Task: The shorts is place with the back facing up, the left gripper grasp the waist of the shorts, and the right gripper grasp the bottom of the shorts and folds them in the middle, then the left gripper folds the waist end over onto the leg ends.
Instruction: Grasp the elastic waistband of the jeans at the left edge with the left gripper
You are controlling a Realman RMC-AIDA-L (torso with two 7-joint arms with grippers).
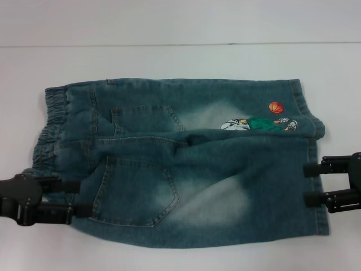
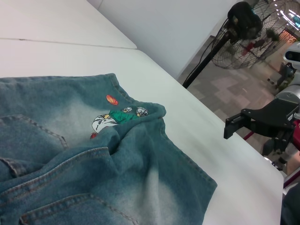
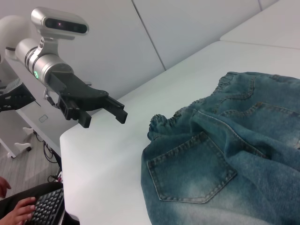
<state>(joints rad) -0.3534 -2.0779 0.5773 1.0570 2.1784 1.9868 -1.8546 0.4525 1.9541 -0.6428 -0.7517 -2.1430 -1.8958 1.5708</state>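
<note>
The faded denim shorts (image 1: 180,164) lie flat, pockets up, waist leftward, slightly rumpled.
</note>
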